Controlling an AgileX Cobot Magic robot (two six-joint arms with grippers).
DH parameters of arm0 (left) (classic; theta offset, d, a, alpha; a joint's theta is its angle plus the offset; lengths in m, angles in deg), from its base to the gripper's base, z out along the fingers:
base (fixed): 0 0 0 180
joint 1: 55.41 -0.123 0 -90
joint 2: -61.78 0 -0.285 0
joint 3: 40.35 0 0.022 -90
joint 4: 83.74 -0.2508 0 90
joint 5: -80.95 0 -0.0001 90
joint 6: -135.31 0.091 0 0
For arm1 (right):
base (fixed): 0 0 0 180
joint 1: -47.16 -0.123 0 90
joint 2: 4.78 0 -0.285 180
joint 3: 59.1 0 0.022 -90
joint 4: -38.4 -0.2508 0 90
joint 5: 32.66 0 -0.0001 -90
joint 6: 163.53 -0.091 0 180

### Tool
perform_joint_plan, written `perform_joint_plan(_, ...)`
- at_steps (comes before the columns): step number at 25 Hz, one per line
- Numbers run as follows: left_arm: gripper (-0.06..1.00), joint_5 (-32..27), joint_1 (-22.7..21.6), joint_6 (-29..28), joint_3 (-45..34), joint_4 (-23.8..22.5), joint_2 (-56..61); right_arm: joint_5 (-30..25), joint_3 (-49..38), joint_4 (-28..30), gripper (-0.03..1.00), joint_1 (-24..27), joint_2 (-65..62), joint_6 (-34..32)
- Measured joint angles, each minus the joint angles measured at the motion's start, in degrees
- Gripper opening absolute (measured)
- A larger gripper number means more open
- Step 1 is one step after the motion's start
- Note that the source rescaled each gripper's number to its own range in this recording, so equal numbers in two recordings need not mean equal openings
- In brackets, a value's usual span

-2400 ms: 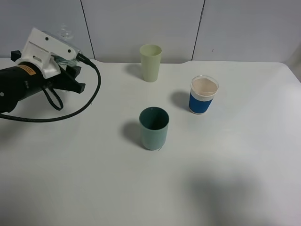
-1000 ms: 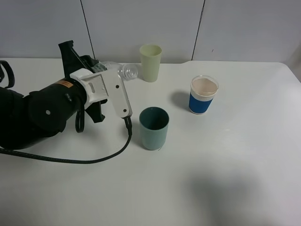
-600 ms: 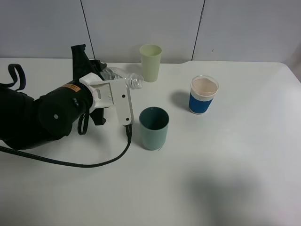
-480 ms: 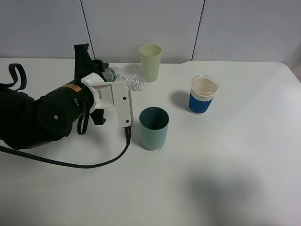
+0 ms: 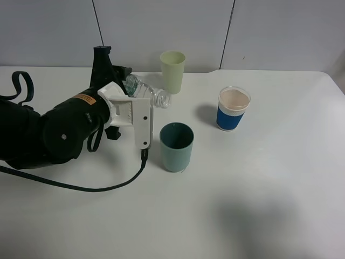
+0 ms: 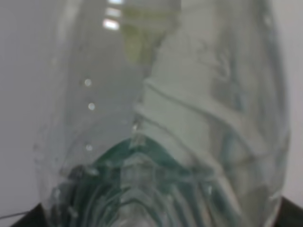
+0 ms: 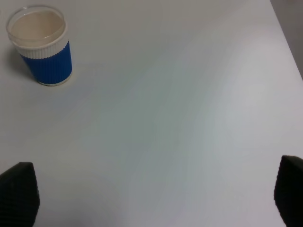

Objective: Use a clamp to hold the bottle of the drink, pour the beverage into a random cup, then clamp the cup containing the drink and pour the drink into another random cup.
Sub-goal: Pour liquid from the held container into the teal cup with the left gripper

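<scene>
The small clear plastic bottle with a green label band (image 5: 144, 91) lies tipped nearly flat in the air. Its uncapped mouth points toward the plain dark teal-green plastic tumbler (image 5: 176, 147), near the rim but seemingly short of it. The left hand (image 5: 114, 73) is clamped round the bottle's body. The bottle looks light and thin-walled, likely to dent under a hard squeeze and slippery if wet, so the labelled middle seems the safest place to hold it. With no cap, any tilt spills.

In the left wrist view the bottle (image 6: 161, 123) fills the frame in a blur. The liquid level and any stream cannot be made out, and the wrist housing hides most of the fingers.

The right hand (image 7: 154, 194) is spread wide and empty above the white bench (image 5: 259, 194), near the short white cup with a blue band (image 7: 41, 45). A pale yellow-green cup (image 5: 172, 72) stands behind the bottle.
</scene>
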Motion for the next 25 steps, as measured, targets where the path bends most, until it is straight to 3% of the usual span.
perform_joint_plan(19,0.07,0.4,0.0,5.1,0.0,-5.4,0.0,0.0,0.0,0.0,1.0,0.0,0.0,0.0)
perform_joint_plan(25,0.07,0.5,0.0,5.3,0.1,-5.1,-0.3,0.0,0.0,0.0,1.0,0.0,0.0,0.0)
